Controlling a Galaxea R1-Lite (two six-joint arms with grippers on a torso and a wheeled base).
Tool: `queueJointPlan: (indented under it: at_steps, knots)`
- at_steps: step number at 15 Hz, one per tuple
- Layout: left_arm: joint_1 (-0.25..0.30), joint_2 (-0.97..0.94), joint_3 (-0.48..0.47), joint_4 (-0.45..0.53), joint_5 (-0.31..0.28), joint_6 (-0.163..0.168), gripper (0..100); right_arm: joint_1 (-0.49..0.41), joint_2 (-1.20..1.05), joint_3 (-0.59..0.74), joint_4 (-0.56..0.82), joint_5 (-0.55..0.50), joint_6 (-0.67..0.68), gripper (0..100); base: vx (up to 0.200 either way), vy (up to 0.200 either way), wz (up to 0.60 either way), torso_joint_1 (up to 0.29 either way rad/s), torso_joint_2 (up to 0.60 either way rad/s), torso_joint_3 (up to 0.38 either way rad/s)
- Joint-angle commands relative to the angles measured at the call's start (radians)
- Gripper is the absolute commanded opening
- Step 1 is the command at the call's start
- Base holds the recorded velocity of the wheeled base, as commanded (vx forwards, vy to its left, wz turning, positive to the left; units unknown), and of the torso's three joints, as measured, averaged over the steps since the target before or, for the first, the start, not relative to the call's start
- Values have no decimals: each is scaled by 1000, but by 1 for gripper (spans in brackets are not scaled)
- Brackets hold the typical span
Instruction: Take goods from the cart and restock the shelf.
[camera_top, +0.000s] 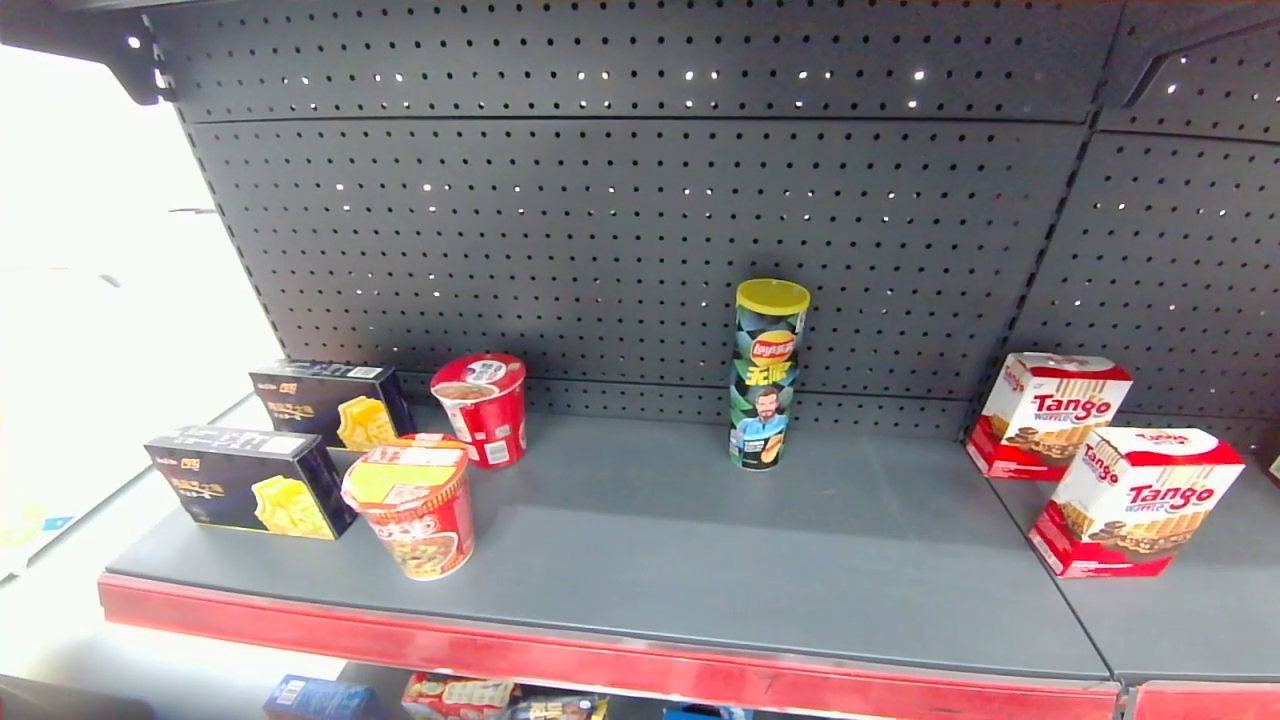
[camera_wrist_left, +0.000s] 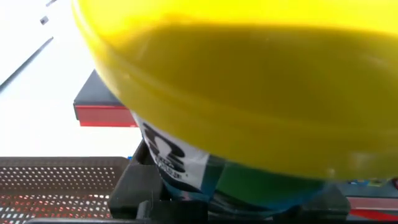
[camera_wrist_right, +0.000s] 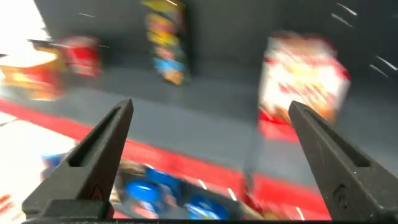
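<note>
Chips come nearest: a can (camera_wrist_left: 249, 93) with a yellow lid sits right against the left pincer (camera_wrist_left: 230, 202). Its body goes down between dark finger parts, so I judge the pincer clamped on it, lid toward the wrist, ready for shelving. Past that can lie a perforated metal panel (camera_wrist_left: 56, 180), probably the cart, and a red shelf edge (camera_wrist_left: 102, 112).

The right pincer (camera_wrist_right: 210, 106) is spread wide with nothing between its fingers, free for the next item. Beyond its tips runs the shelf (camera_wrist_right: 205, 124), with a wafer box (camera_wrist_right: 301, 74) ahead of one finger and a second can (camera_wrist_right: 165, 43) farther back.

The head view adds the layout. The second can stands upright at the back panel with bare shelf beside it, likely the spot for its twin. Noodle cups (camera_top: 415, 510) and black boxes (camera_top: 250, 480) sit grouped toward the left pincer's side, and two wafer boxes (camera_top: 1135, 515) toward the right pincer's side.
</note>
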Motion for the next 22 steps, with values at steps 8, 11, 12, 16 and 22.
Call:
queueJointPlan:
  at_steps: [8,11,12,16,22]
  knots:
    - [-11,5,12,-2,2,-25,0,174,929,-239,-674,100,-45,100,0,0,0,0,0,0]
    - [-13,5,8,-4,-4,-39,0,169,1147,-383,-726,146,-61,100,0,0,0,0,0,0]
    - [-13,5,6,-4,-14,-45,0,169,1200,-432,-726,152,-62,100,0,0,0,0,0,0]
    - [-11,5,11,-1,-55,-45,0,125,1378,-610,-736,279,-110,100,0,0,0,0,0,0]
    - [-11,-1,21,6,-78,-47,0,125,1449,-629,-740,404,-111,100,0,0,0,0,0,0]
